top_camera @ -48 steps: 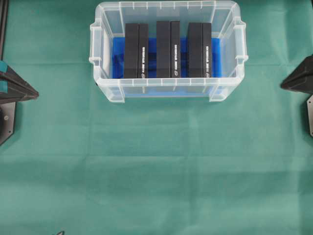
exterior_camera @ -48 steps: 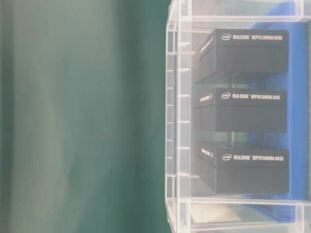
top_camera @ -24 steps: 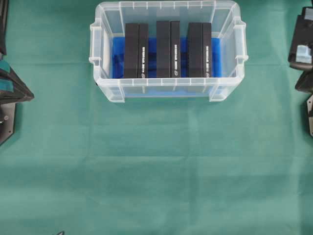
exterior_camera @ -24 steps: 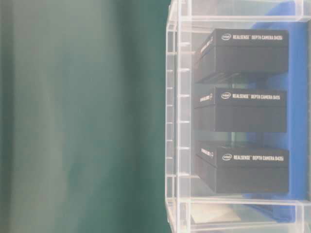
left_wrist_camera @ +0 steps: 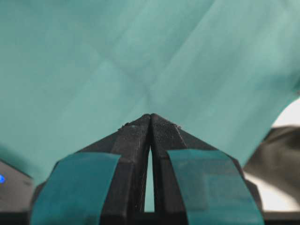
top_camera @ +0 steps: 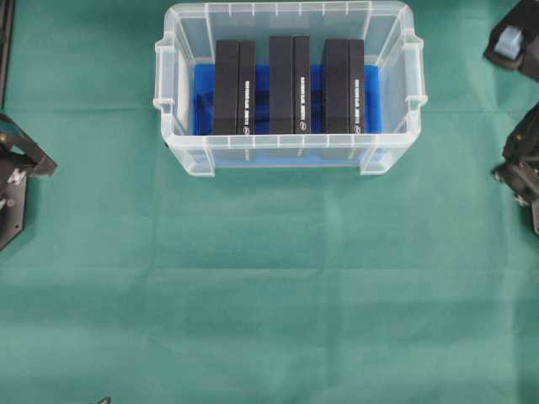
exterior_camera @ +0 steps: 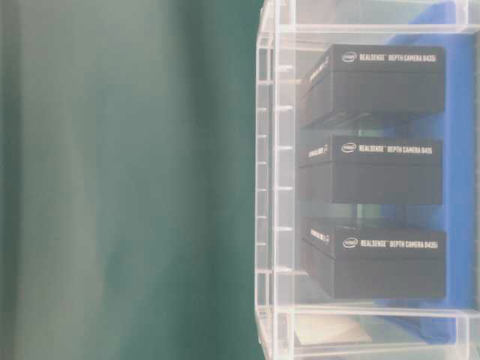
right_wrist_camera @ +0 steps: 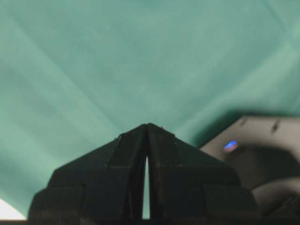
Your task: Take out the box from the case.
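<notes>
The case [top_camera: 286, 151], a clear plastic bin with a blue cloth on its bottom, stands at the top middle of the overhead view. Three black boxes stand on edge inside it, side by side: left [top_camera: 234, 87], middle [top_camera: 290, 84] and right [top_camera: 344, 86]. The table-level view shows them through the case wall [exterior_camera: 274, 187], white lettering on the box [exterior_camera: 379, 259]. My left gripper [left_wrist_camera: 151, 115] is shut on nothing and faces bare green cloth. My right gripper [right_wrist_camera: 146, 124] is also shut and empty over the cloth. Both are far from the case.
Green cloth [top_camera: 269, 286] covers the whole table. Parts of the left arm [top_camera: 18, 164] show at the left edge, and parts of the right arm [top_camera: 520, 156] at the right edge, with another piece [top_camera: 514, 42] at the top right corner.
Both arms have drawn back toward the picture's side edges; the left fingers still show at the left edge of the overhead view, and the right arm has swung upward. The boxes and case have not moved.
</notes>
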Controlling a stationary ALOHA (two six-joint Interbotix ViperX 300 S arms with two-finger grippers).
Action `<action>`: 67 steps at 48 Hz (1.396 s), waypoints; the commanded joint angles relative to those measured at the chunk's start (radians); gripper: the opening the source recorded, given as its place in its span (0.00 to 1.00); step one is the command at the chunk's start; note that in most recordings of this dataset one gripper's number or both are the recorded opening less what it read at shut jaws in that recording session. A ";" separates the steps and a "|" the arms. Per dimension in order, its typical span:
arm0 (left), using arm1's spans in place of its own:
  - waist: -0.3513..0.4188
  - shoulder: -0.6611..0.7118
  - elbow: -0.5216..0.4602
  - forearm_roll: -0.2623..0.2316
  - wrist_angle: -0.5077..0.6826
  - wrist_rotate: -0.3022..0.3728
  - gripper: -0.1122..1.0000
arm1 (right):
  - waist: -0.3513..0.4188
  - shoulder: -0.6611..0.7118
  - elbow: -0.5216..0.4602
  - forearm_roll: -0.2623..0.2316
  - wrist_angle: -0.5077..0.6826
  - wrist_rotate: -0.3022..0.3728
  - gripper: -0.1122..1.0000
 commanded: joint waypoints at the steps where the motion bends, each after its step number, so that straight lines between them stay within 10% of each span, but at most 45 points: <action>1: 0.003 0.005 -0.025 0.012 0.029 -0.124 0.11 | -0.003 0.003 -0.026 -0.025 0.021 0.143 0.10; 10: 0.003 0.003 -0.026 0.014 0.147 -0.341 0.11 | -0.002 0.005 -0.029 -0.072 0.098 0.446 0.10; 31: 0.074 0.005 -0.031 0.029 0.166 -0.373 0.11 | -0.011 0.018 -0.043 -0.112 0.112 0.460 0.10; 67: 0.495 0.086 -0.092 0.031 0.209 -0.015 0.13 | -0.422 0.075 -0.061 -0.124 -0.011 0.115 0.10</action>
